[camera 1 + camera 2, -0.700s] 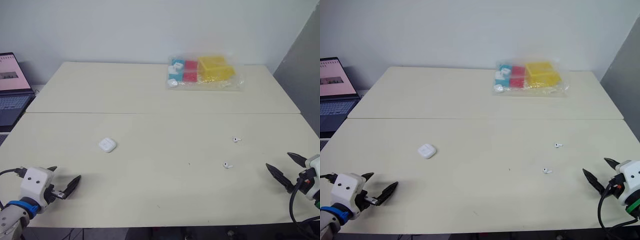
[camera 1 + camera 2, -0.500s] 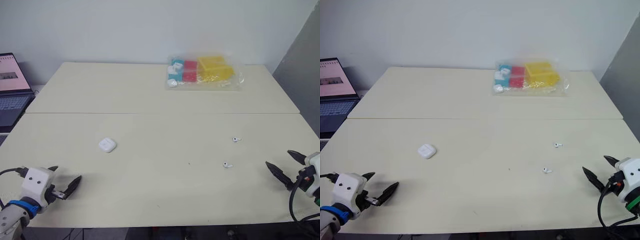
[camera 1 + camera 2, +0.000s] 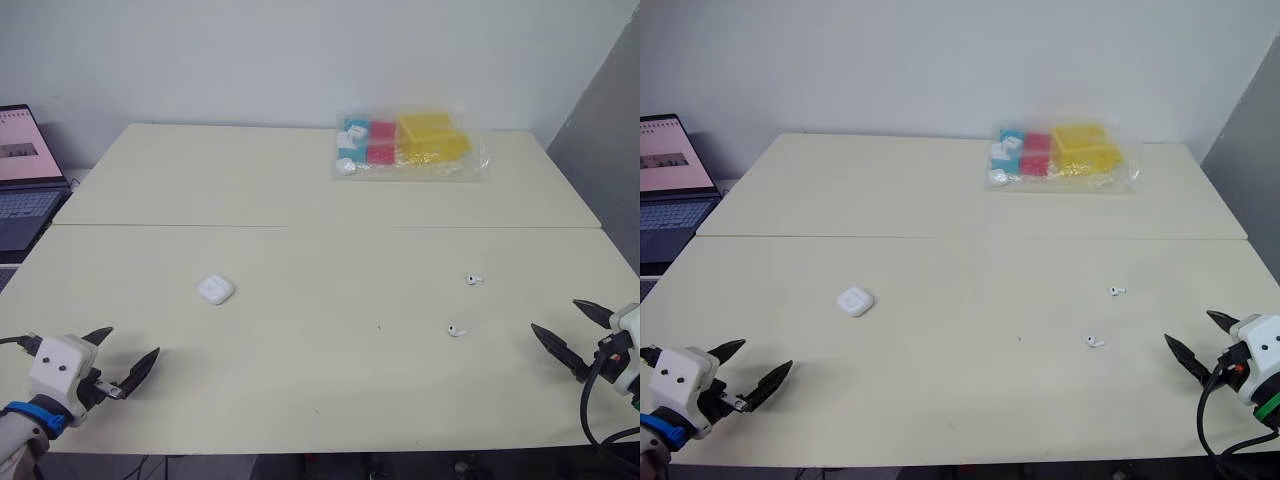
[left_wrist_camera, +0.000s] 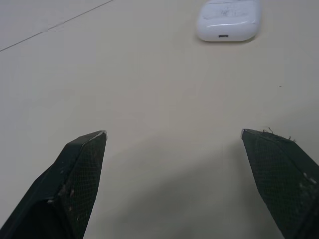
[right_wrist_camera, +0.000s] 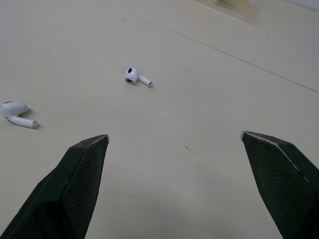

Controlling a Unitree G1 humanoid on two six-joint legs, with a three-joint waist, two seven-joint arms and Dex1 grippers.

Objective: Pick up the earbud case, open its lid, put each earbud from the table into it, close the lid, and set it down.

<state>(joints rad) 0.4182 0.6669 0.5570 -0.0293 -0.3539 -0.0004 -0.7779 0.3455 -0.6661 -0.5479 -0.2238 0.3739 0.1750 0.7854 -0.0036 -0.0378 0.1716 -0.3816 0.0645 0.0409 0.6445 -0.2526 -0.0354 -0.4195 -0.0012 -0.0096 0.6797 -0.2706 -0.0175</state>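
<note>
Left gripper point(image 3: 130, 343): spread wide and empty, low over the near-left edge of the bench point(image 3: 300, 190). The spread looked ready to take the case.
Right gripper point(image 3: 556, 315): also wide and empty, at the near-right edge. It seemed posted by the earbuds so each arm had its own job.
Near earbud point(image 3: 455, 329): loose on the bench at about 9 o'clock from the right gripper, apart from it.
Case point(image 3: 214, 290): flat on the bench with its lid shut, at about 2 o'clock from the left gripper and well apart from both earbuds. Nothing of the task looked begun.
Far earbud point(image 3: 472, 279): at about 10 o'clock from the right gripper, near its twin but not touching it.
Bag point(image 3: 410, 145): clear, holding coloured blocks, at the far side at about 1 o'clock from the bench's middle. It looked out of the way.
Laptop point(image 3: 20, 180): open, beyond the left edge at about 10 o'clock.
Left wrist view: showed the case's charging port facing the gripper, between the lines of the two fingers, which suggested a straight reach. The head views gave only a white lump.
Right wrist view: showed both earbuds lying on their sides with their stems pointing much the same way, which the head views did not resolve.
Head views: showed both arms and the whole layout at once.
</note>
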